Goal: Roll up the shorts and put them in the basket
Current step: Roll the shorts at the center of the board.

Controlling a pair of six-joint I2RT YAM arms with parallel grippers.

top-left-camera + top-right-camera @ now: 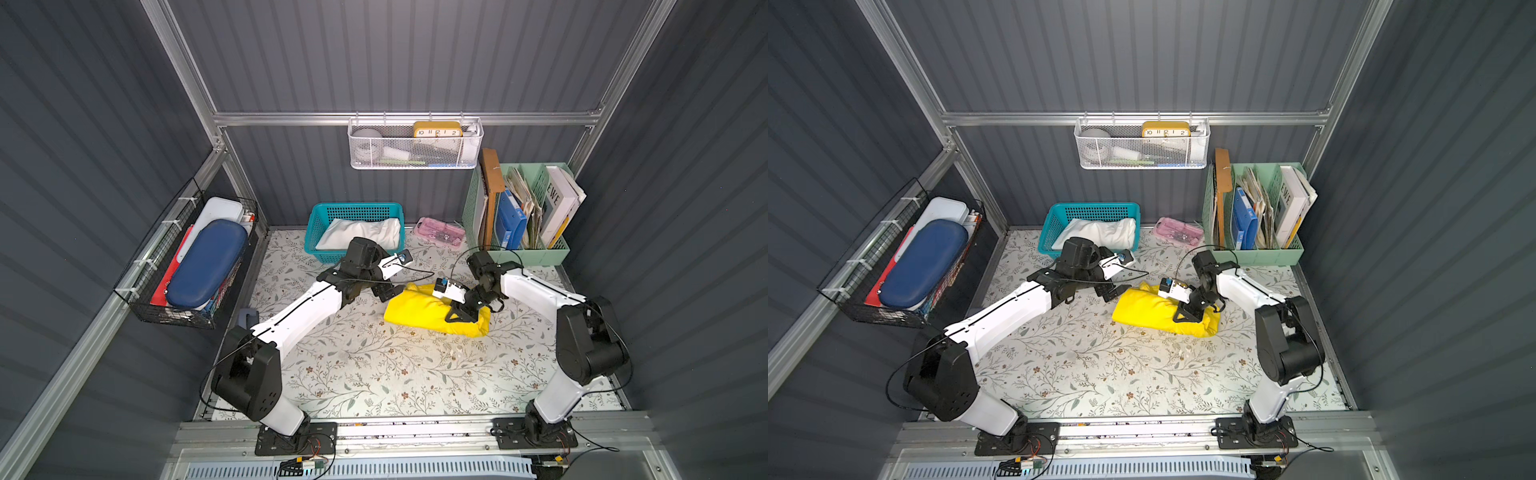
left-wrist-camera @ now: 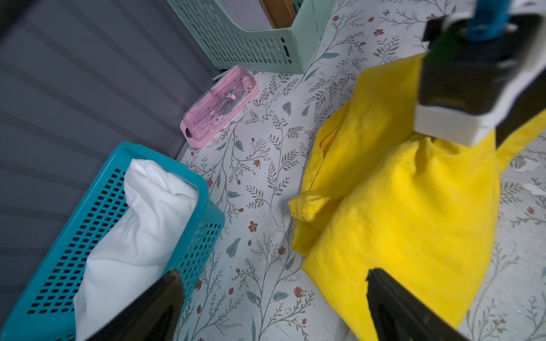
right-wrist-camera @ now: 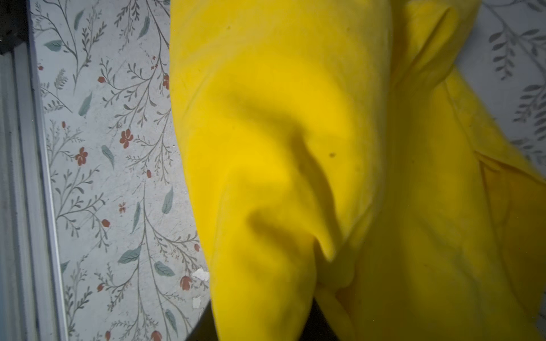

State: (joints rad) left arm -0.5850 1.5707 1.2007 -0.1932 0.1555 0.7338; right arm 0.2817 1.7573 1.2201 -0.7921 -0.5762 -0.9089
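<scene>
The bright yellow shorts lie bunched in a thick fold on the flowered table, right of centre. My right gripper comes down on them from above and is shut on a fold of the yellow cloth, which fills the gap between the black fingers. My left gripper hovers open at the yellow bundle's left end. One of its fingertips is over the yellow cloth; nothing is between them. The white shorts lie rolled in the teal basket.
The teal basket stands at the back by the wall, just behind the left wrist. A pink case lies beside it. A green file rack fills the back right corner. A wire basket hangs on the left wall.
</scene>
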